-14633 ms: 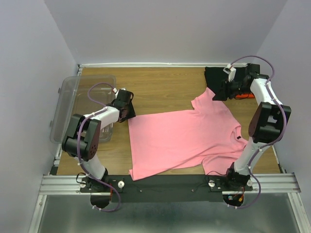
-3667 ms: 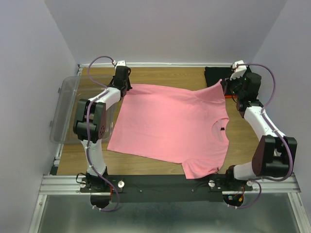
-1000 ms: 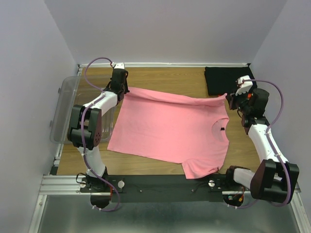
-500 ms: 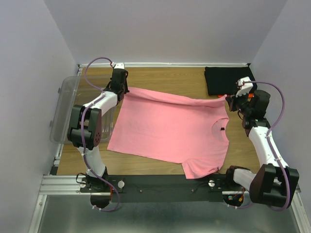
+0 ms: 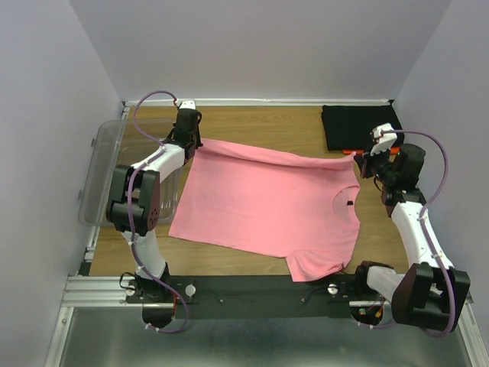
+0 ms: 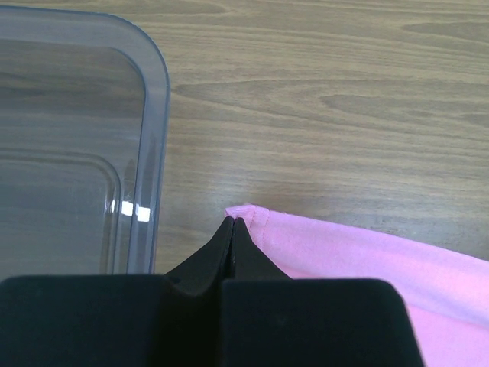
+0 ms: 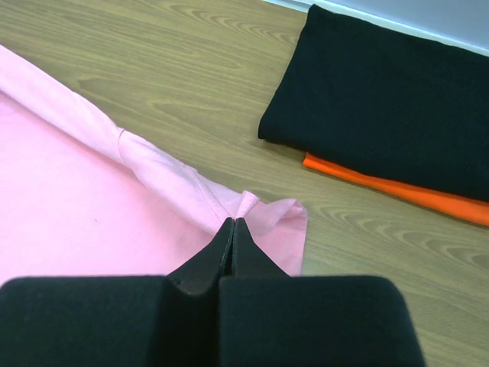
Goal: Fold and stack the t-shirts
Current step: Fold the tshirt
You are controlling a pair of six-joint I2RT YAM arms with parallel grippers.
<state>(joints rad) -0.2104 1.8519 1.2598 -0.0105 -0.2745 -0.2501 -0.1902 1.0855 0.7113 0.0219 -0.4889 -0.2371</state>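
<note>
A bright pink t-shirt (image 5: 267, 202) lies spread over the middle of the table, its far edge lifted and stretched between both grippers. My left gripper (image 5: 191, 142) is shut on the shirt's far-left hem corner (image 6: 243, 212). My right gripper (image 5: 361, 157) is shut on the far-right sleeve edge (image 7: 252, 202). At the back right a folded black t-shirt (image 5: 359, 126) lies on top of a folded orange-red t-shirt (image 7: 397, 191), of which only a strip shows.
A clear plastic tub (image 5: 114, 164) stands at the table's left edge, close to my left gripper; its rim (image 6: 153, 153) shows in the left wrist view. Bare wooden table (image 5: 260, 122) shows behind the pink shirt. The walls close in on three sides.
Over the last second my right gripper has drifted a little to the right and toward the near side with the sleeve, drawing the far edge tighter. The left gripper has held still.
</note>
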